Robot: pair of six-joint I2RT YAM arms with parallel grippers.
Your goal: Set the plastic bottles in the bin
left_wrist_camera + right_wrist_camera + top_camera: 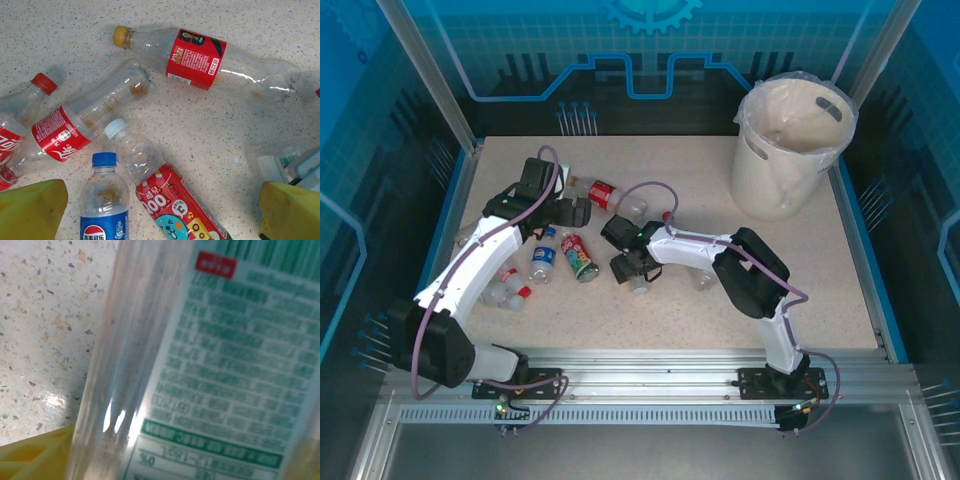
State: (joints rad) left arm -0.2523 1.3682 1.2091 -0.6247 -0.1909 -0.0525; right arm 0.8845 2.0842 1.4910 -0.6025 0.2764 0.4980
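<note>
Speckled tabletop (pixel 850 290) carries the white bin (pixel 770 190) at its far right corner. Left hand (pixel 570 212) hangs spread over bottles (pixel 578 255) lying left of centre. Right hand (pixel 638 275) straddles a green-printed bottle (pixel 200 365); whether it pinches, I cannot tell.

Even overhead light fell bright on the speckled surface (pixel 700 180), shadows soft; a glare spot shone beside the blurred, too-close bottle (pixel 210 370).
</note>
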